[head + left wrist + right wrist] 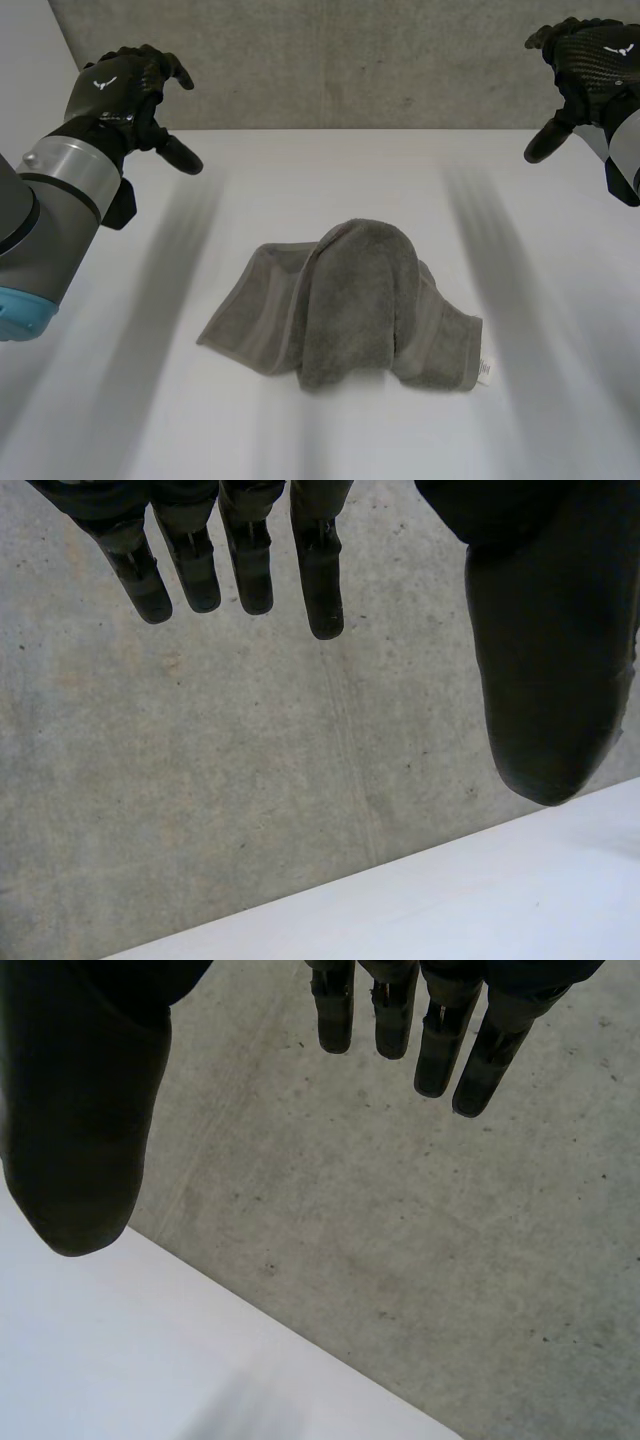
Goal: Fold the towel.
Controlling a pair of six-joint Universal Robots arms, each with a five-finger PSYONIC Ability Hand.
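Observation:
A grey towel [345,310] lies crumpled in the middle of the white table [560,400], with a thick fold draped over its centre and a small white label at its near right corner. My left hand [125,85] hovers high at the far left, well away from the towel, fingers [250,575] straight and thumb apart, holding nothing. My right hand [590,60] hovers at the far right, also far from the towel, its fingers [440,1050] straight and empty.
A grey concrete wall [350,60] lies beyond the table's far edge [350,130]. The same far edge [400,880] runs below the left hand's fingertips, and below the right hand's thumb as the far edge [280,1335].

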